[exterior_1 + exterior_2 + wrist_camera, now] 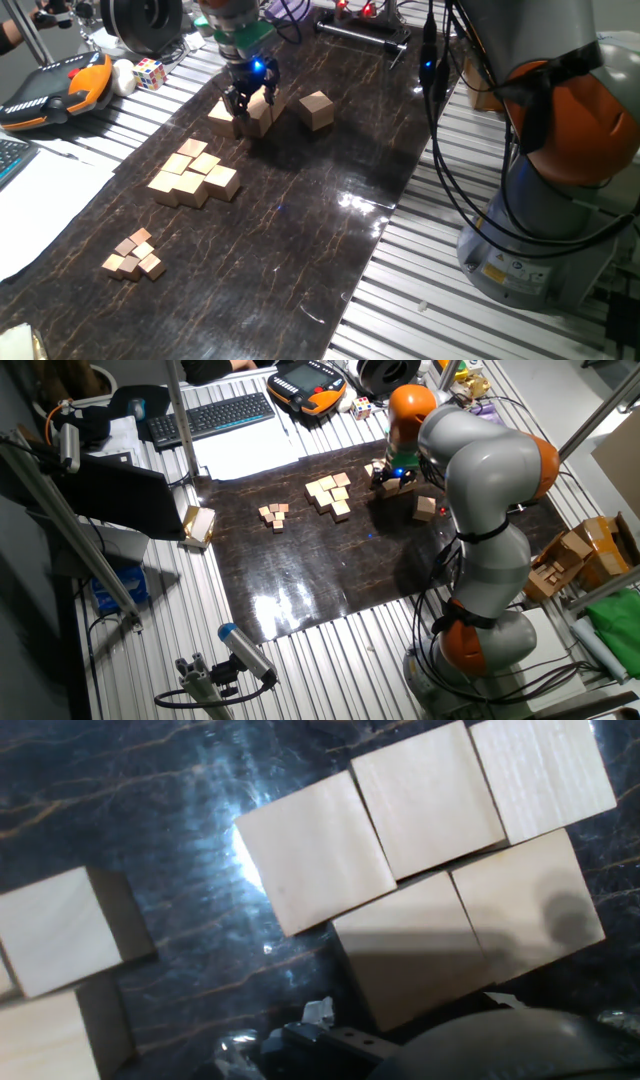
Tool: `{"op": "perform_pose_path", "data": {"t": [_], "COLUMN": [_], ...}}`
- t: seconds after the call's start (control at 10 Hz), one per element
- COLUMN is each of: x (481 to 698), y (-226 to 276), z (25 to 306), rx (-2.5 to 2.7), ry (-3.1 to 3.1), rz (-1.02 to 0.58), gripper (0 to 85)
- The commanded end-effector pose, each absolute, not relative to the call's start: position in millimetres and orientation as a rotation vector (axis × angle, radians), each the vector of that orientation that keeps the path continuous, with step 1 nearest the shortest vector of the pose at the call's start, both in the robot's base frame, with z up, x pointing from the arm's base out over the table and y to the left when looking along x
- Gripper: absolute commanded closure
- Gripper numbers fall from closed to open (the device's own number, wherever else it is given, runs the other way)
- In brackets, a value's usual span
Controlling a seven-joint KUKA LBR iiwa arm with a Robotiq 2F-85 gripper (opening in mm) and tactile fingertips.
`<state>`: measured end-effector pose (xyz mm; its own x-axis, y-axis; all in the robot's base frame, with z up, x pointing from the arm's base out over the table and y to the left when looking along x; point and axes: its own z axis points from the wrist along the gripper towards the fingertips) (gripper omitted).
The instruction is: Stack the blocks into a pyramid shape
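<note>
Several large tan blocks (312, 850) lie close together on the dark mat, filling the hand view from above in two touching rows. In one fixed view my gripper (253, 103) hangs low over this group, its fingers apart on either side of one block (262, 120), with another block (222, 117) just to its left. One block (317, 108) stands alone to the right, also seen as a single block (426, 507) in the other fixed view. No pyramid shape stands; the blocks I see rest flat on the mat. The gripper (388, 477) is partly hidden behind the arm there.
A cluster of medium tan cubes (195, 175) and a group of tiny cubes (135, 255) lie nearer the mat's front left. A Rubik's cube (150, 72), a teach pendant (55, 90) and a keyboard (210, 417) sit off the mat. The robot base (560, 200) stands right.
</note>
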<state>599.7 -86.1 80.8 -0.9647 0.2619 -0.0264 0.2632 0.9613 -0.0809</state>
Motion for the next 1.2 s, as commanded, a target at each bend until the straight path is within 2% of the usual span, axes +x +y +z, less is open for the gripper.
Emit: {"op": "perform_pose_path", "data": {"t": [0.0, 0.6, 1.1], "x": [601.5, 605.7, 605.2], "y": [-89.9, -95.3, -95.3], "z": [81.6, 79.1, 74.7], "rx": [0.404, 0.336, 0.289], "ry": [3.092, 3.09, 3.087], "rz": [-0.141, -0.151, -0.176], "gripper": [11.7, 12.0, 7.0]}}
